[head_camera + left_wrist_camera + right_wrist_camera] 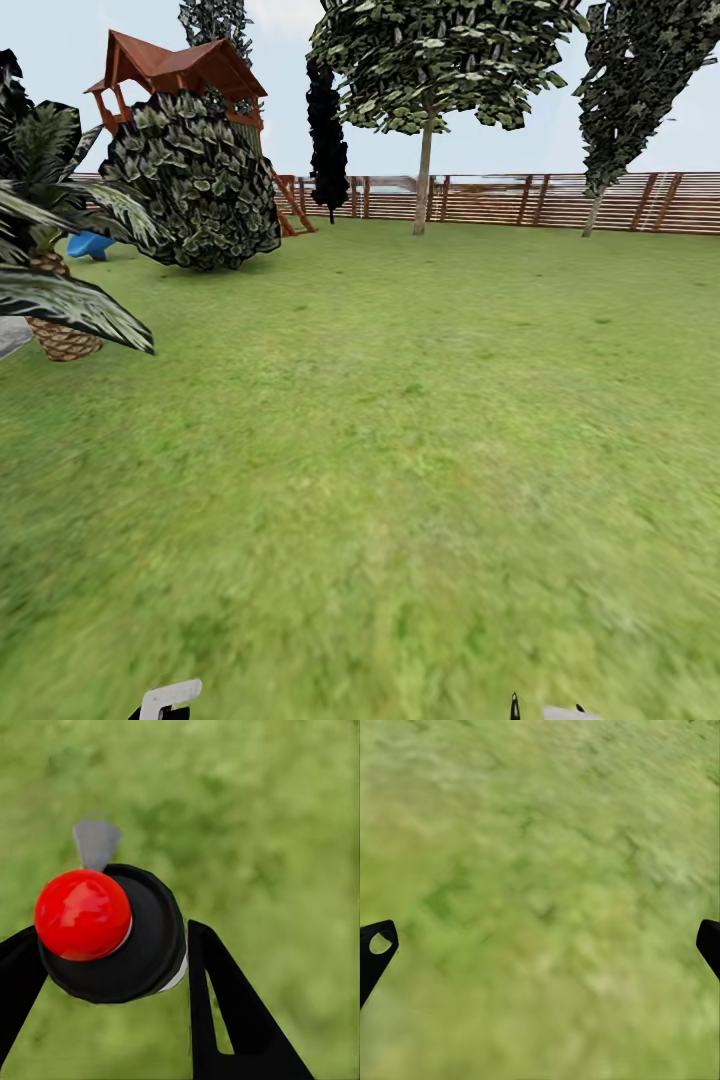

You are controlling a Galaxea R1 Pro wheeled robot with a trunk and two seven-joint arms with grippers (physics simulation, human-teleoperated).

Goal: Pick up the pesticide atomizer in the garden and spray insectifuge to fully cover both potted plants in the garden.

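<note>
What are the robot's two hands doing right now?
Left tool: closed on the pesticide atomizer.
Right tool: open, holding nothing, over the lawn.

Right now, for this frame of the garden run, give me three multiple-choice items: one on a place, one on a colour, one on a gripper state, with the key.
1. Where does the brown slatted fence run?
A. Along the far edge of the lawn
B. Across the near grass
C. Beside the palm at the left

2. What colour is the round cap on the object between the left gripper's fingers?
A. Blue
B. Red
C. Yellow

3. How does the right gripper stand?
A. Shut on a bottle
B. Shut on nothing
C. Open over grass

Key: 1 A, the head view shows it behind the trees at the back of the lawn. 2 B, the left wrist view shows a glossy red cap on a black round body held by the left gripper. 3 C, its fingertips sit far apart with bare grass between.
</note>
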